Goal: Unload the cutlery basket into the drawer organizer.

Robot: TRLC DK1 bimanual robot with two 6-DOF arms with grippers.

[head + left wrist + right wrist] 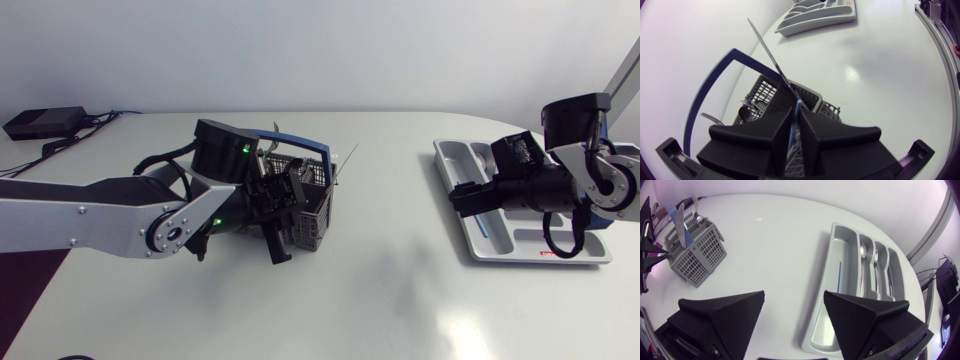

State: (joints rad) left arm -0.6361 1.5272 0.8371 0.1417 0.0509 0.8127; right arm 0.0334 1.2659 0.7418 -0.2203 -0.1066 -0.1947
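A grey cutlery basket with a blue handle stands left of the table's middle. My left gripper hangs over it, shut on a thin blue piece, and a separate blade points up and away past the fingers. More cutlery sits in the basket. The grey drawer organizer lies at the right. My right gripper stands open over its near-left end, holding nothing. In the right wrist view the organizer holds a blue-handled piece, a spoon and forks.
A black box with cables lies at the table's back left corner. The white tabletop stretches bare between the basket and the organizer.
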